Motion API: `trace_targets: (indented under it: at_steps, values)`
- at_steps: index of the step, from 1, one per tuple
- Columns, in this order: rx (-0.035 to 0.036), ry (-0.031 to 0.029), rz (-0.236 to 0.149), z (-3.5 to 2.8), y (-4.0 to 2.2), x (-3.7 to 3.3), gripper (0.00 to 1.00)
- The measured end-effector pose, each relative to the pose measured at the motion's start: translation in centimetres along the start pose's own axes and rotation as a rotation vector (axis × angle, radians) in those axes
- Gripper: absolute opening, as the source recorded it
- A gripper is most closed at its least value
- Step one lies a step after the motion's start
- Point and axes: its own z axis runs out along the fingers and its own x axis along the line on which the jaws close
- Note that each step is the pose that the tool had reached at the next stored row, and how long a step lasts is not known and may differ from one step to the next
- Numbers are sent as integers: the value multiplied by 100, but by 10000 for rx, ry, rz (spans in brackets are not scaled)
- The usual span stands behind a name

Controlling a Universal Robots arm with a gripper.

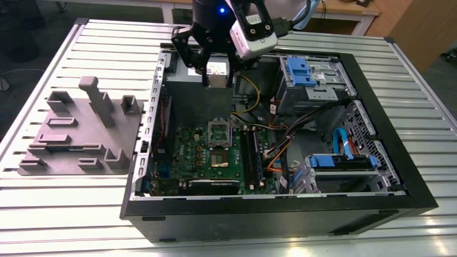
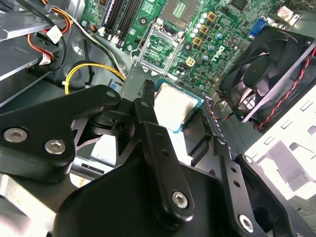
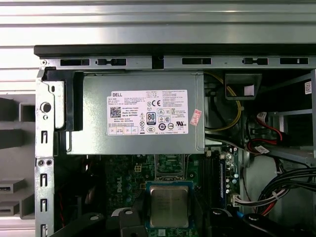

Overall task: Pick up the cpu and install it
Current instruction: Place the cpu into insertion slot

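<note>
The cpu (image 3: 169,206), a small silver-topped square chip with a green rim, hangs in the air with my gripper (image 3: 169,219) shut on it. In the exterior view the gripper (image 1: 216,80) holds the chip (image 1: 216,68) above the far end of the open computer case, over the grey power supply (image 3: 143,113). The cpu (image 2: 175,106) in the second wrist view sits at the tip of a black finger (image 2: 148,123). Beyond it on the green motherboard (image 1: 203,163) lies the cpu socket (image 2: 163,47), its metal frame open and nothing inside.
The black case (image 1: 400,176) holds blue drive bays (image 1: 307,72), bundled cables (image 1: 286,150) and a black fan (image 2: 266,74) next to the socket. Memory slots (image 1: 250,152) run beside the socket. A grey fixture plate (image 1: 78,134) with upright blocks sits on the slatted table at the exterior view's left.
</note>
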Motion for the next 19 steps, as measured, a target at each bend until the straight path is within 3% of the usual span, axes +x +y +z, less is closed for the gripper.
trace_targets:
  at_steps: [7,13,19]
  values:
    - [-2,-1,0,3,0,0,47]
    - [-3,-1,0,25,-49,-21,47]
    - [-1,0,1,38,-53,-41,47]
